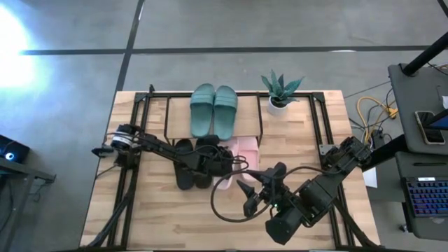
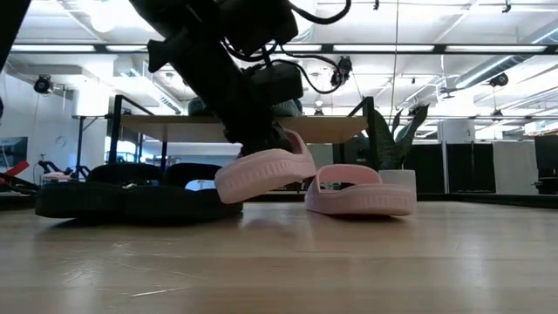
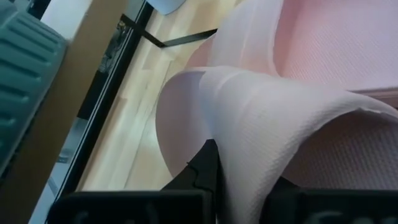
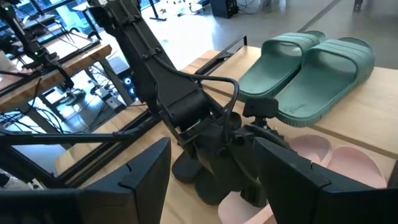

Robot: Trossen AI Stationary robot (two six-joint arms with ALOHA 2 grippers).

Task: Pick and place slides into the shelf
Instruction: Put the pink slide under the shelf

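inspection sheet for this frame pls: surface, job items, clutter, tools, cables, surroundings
Surface: light-wood table, bare at the front.
Job's things: green slides on the shelf top; black slides on the table; one pink slide flat, the other pink slide tilted up.
Clutter: potted plant beside the shelf.
Tools: left tool shut on the raised pink slide's strap; right tool open, holding nothing, beside it.
Cables: black loops by the right arm.
Surroundings: keyboard, yellow cables off-table.
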